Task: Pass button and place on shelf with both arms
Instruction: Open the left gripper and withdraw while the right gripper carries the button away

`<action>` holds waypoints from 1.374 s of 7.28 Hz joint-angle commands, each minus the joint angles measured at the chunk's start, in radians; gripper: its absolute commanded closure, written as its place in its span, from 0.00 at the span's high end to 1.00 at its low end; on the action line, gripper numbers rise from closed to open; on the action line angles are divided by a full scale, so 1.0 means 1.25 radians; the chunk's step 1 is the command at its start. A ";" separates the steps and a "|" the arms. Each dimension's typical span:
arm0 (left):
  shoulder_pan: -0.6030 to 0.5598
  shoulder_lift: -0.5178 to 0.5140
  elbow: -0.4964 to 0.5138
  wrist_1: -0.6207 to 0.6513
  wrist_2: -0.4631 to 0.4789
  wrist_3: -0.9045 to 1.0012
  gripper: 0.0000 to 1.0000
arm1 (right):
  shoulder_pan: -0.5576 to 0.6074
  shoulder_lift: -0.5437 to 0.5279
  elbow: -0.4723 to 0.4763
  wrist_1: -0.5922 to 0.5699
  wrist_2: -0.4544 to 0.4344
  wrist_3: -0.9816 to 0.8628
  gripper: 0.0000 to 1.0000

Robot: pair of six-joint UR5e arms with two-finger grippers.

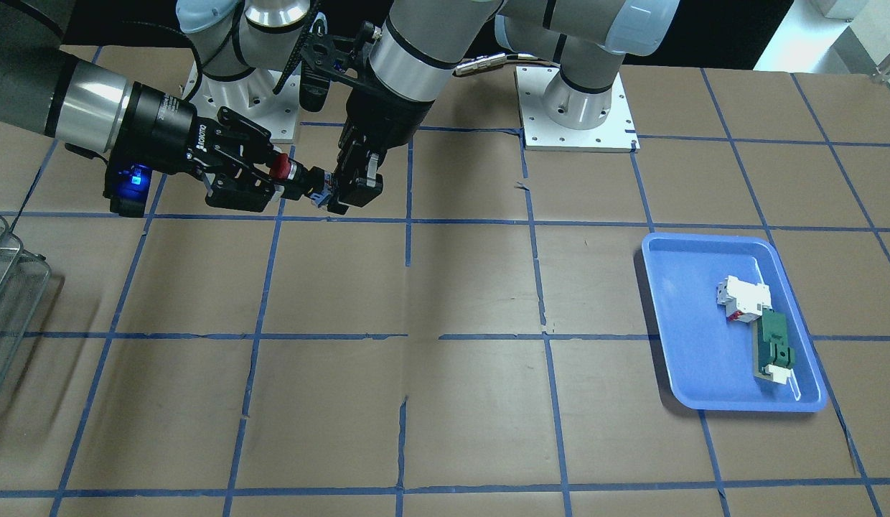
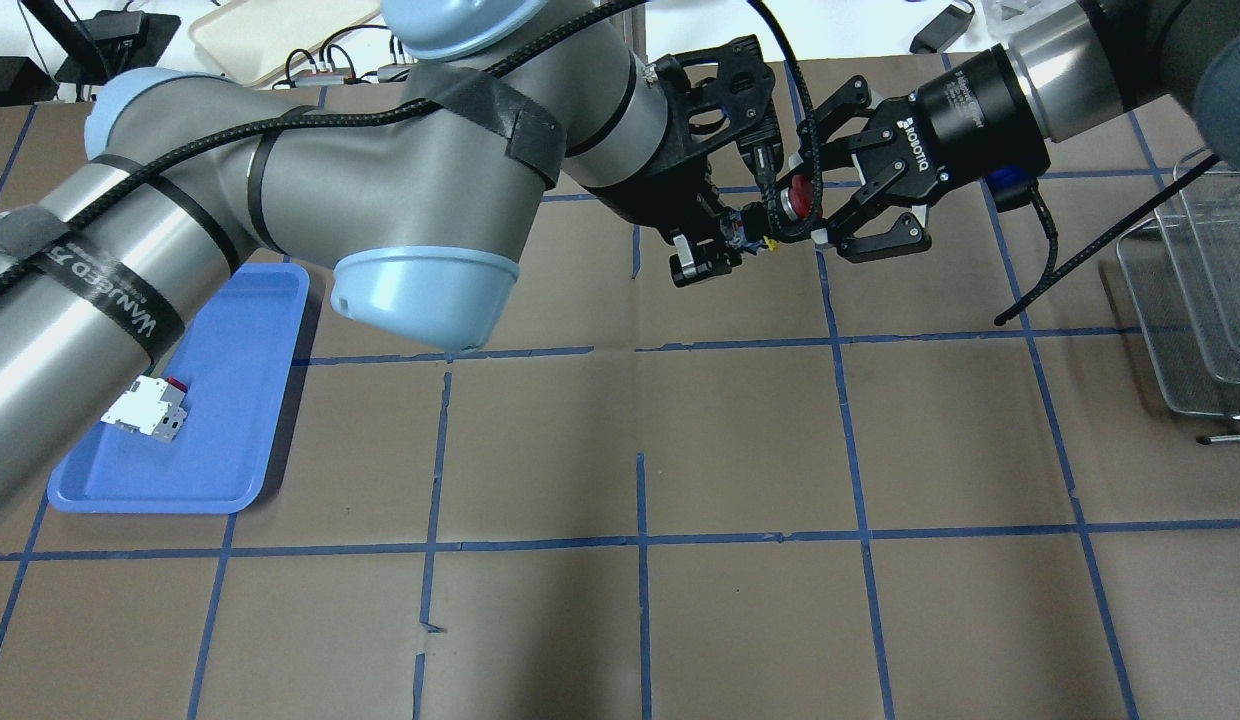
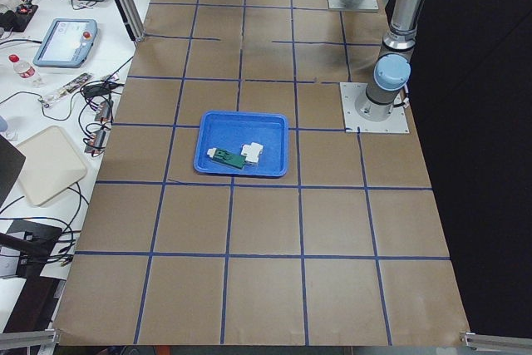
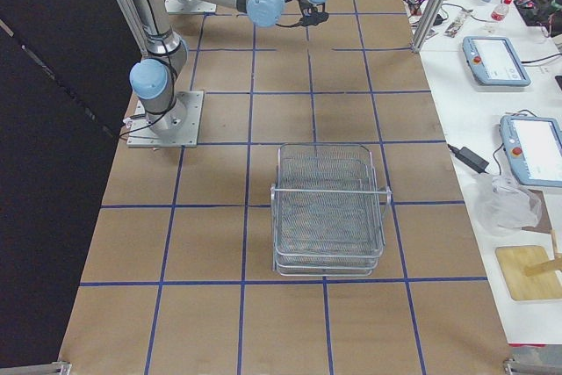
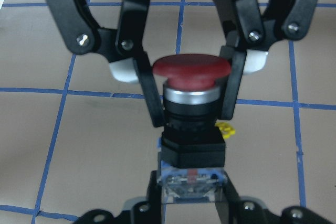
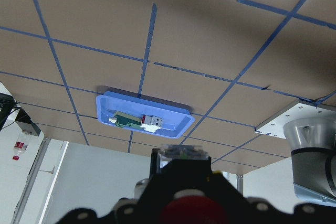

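The button (image 1: pixel 291 172) is held in the air between both grippers, high over the middle of the table. It has a red cap (image 5: pixel 191 69), a black body and a clear bluish rear block (image 6: pixel 181 153). My left gripper (image 1: pixel 330 199) is shut on the rear block and shows at the bottom of the left wrist view (image 5: pixel 191 192). My right gripper (image 1: pixel 276 172) comes from the opposite side, and its fingers (image 5: pixel 149 95) press on the collar just under the red cap. The wire-mesh shelf (image 4: pixel 329 208) stands on the table far over on my right (image 2: pixel 1190 300).
A blue tray (image 1: pixel 732 323) on my left side holds a white blocky part (image 1: pixel 743 296) and a flat green part (image 1: pixel 775 348). The arms' two base plates (image 1: pixel 578 108) sit at the table's robot edge. The table is brown with blue tape lines.
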 commanded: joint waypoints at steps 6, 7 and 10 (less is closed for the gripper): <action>0.021 0.026 0.002 -0.045 0.017 -0.015 1.00 | -0.031 0.002 -0.013 -0.028 -0.027 -0.018 0.04; 0.034 0.038 0.002 -0.102 0.029 -0.027 1.00 | -0.065 0.002 -0.016 -0.062 -0.084 -0.068 0.04; 0.169 0.089 -0.017 -0.211 0.130 -0.059 1.00 | -0.104 -0.003 -0.108 -0.053 -0.370 -0.334 0.00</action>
